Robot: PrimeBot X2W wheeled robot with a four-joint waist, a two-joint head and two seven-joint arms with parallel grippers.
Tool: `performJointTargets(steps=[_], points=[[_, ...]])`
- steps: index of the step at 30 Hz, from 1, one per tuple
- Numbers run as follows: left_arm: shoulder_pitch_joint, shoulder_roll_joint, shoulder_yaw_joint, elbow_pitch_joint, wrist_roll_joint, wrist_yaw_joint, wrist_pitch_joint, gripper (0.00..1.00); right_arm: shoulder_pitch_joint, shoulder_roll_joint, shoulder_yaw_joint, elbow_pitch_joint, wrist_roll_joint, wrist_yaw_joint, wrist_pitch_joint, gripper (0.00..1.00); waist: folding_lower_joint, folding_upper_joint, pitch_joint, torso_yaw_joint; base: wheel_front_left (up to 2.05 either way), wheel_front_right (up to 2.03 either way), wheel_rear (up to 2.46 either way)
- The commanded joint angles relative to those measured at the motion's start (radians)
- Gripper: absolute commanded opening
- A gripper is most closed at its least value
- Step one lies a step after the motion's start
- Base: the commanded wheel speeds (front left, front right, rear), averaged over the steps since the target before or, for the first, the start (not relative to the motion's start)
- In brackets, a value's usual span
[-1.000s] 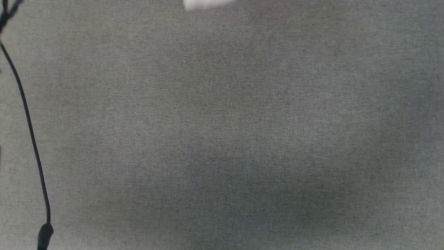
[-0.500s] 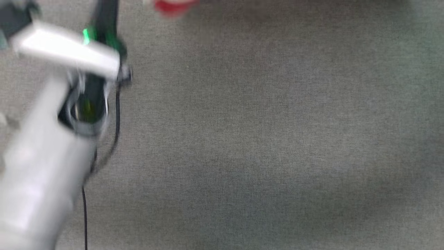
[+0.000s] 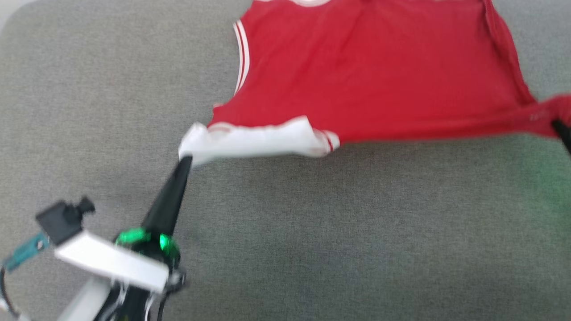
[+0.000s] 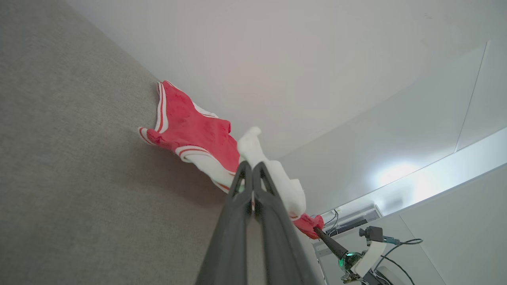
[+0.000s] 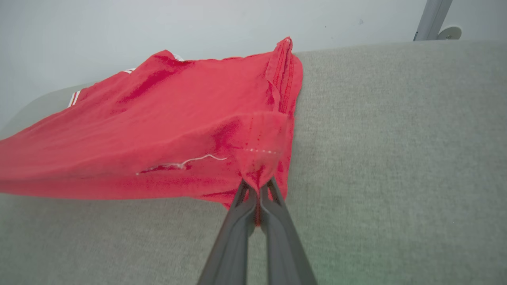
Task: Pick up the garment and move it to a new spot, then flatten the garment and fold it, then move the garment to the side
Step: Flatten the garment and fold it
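Head view shifted since half second ago: jersey (image 3: 366,76), then just red scrap at top edge, now spread across top. Lies on grey woven pad (image 3: 312,240), white wall (image 5: 158,23) behind. Jersey thin, soft, red, with white sleeves and striped armhole trim. Left claw (image 3: 185,162) slants up-right, pinched on white corner. Right claw (image 3: 563,133) pinched on red corner. Near edge pulled tight between them.
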Motion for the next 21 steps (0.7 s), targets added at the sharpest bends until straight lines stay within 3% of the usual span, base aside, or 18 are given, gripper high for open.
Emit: performJointTargets(steps=[1,7,13,17,21], points=[[0.033,0.017,0.006,-0.023,0.011,0.002,-0.007,0.00,0.042,-0.008,-0.017,-0.025,0.013,-0.002,0.007,0.00,-0.0001,-0.0001,-0.010,0.003,0.00,0.00,0.00],[0.202,0.069,0.015,-0.152,0.031,0.002,-0.007,0.00,0.266,-0.026,-0.142,-0.161,0.023,-0.002,0.023,0.00,-0.0001,-0.0001,-0.024,0.006,0.00,0.00,0.00],[0.312,0.115,0.025,-0.235,0.052,0.002,-0.007,0.00,0.473,0.010,-0.299,-0.281,-0.008,-0.002,0.078,0.00,-0.0001,-0.0001,-0.028,-0.005,0.00,0.00,0.00],[0.279,0.126,0.011,-0.248,0.062,0.002,0.002,0.00,0.531,0.070,-0.391,-0.348,-0.045,-0.002,0.124,0.00,-0.0001,-0.0001,-0.029,-0.016,0.00,0.00,0.00],[0.148,0.109,-0.018,-0.190,0.031,0.002,0.055,0.00,0.474,0.138,-0.433,-0.370,-0.091,-0.002,0.185,0.00,-0.0001,-0.0001,-0.027,-0.025,0.00,0.00,0.00]])
